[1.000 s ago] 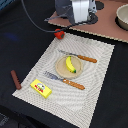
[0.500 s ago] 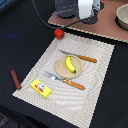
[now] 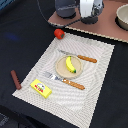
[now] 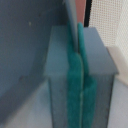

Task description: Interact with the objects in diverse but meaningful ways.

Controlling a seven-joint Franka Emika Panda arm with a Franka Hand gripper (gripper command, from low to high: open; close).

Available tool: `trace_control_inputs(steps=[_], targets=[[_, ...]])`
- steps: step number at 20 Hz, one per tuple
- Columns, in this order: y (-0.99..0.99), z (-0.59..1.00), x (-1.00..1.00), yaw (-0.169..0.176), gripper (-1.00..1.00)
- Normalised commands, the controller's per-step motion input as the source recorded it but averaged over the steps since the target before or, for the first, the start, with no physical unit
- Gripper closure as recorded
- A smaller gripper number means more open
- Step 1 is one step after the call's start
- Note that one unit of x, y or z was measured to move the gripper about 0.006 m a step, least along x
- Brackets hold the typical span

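Shifting toward the exterior view's right over the last second, your end effector (image 3: 91, 11) sits clenched and empty, pads (image 4: 76, 85) together, well apart from the yellow curved plastic banana (image 3: 70, 64).

A: What's been moved since approx. 1 s ago?

B: Only the arm (image 3: 88, 8). It's been shifted along the back edge of the scene, twd. the exterior view's right, in two small steps.

A: And the gripper (image 4: 80, 80)?

B: Carried along w/ it; its dark lower part is now seen further right over the brown board (image 3: 107, 31).

A: Anything uncovered by that?

B: Yes, more of the grey pot (image 3: 65, 10) at the back is exposed, just beside the arm on the exterior view's left.
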Motion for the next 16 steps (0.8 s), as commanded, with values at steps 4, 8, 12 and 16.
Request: trace_control_inputs(steps=[4,8,12,16], targets=[[0.40,-0.02,0.35,-0.021,1.00],[0.31,0.18,0.29,0.036,1.00],[0.27,0.53,0.25,0.185,1.00],[0.25,0.56,0.40,0.176,1.00]])
